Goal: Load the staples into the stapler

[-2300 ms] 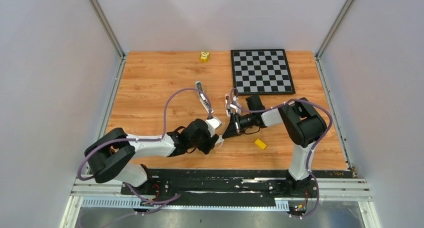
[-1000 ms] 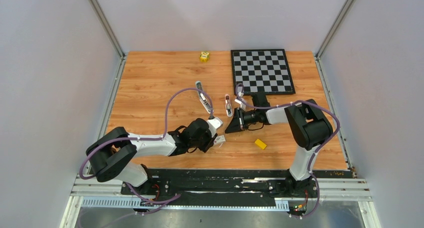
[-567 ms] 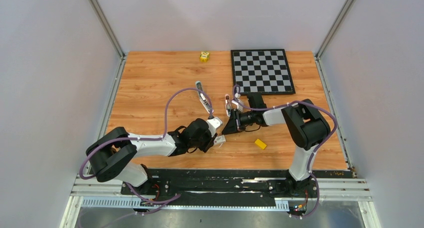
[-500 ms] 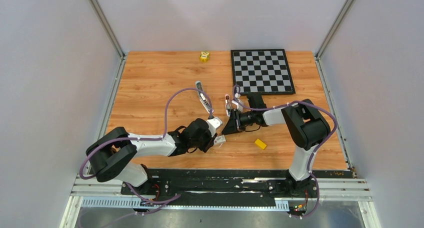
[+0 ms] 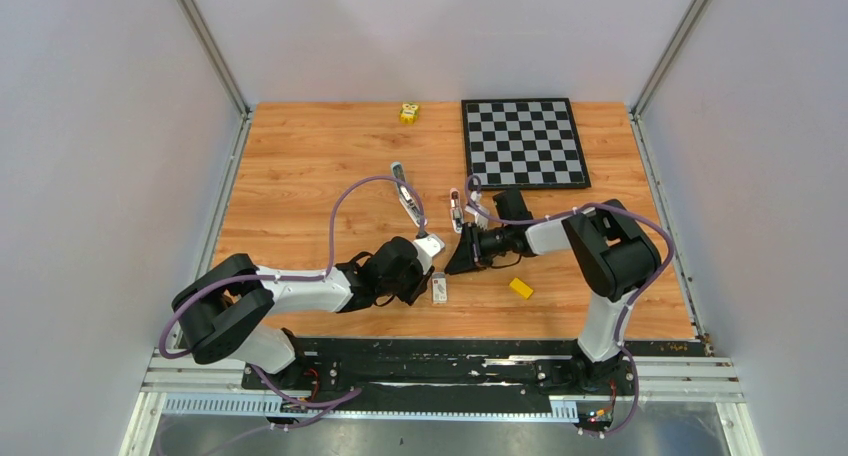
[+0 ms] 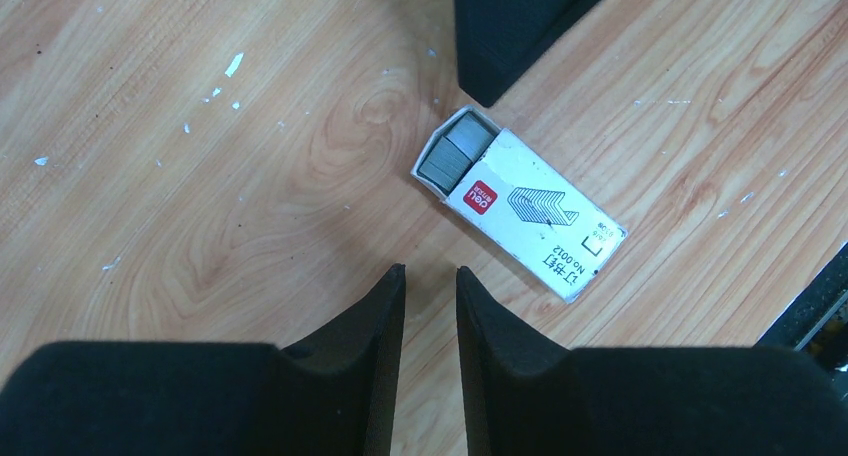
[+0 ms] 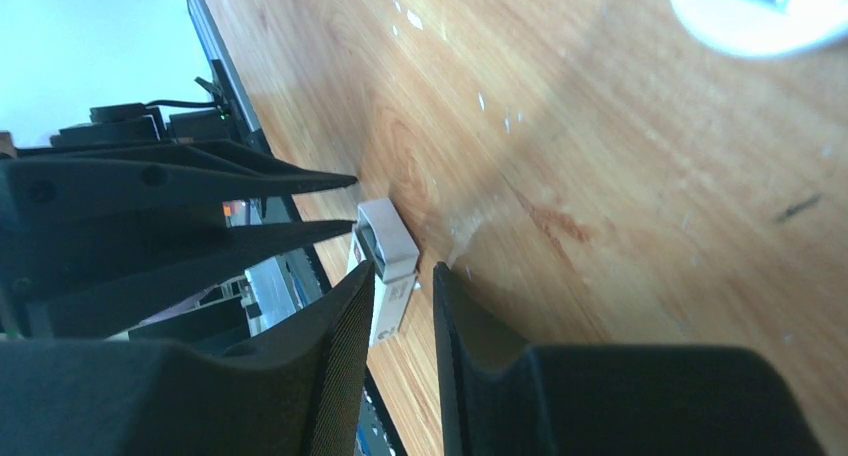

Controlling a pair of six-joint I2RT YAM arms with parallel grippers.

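The staples (image 6: pixel 458 151) poke from the open end of a white staple box (image 6: pixel 525 221) lying flat on the wooden table (image 6: pixel 200 176), just beyond the left gripper (image 6: pixel 430 273) and apart from it. Its fingers stand barely parted and empty (only a slit). The right gripper (image 7: pixel 403 268), likewise slightly parted, holds nothing near the box.

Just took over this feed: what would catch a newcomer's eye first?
A white staple box lies loose on the table just ahead of the empty left pincer, its open end showing grey staples. The right pincer is empty too. A chessboard fills the far right of the table.
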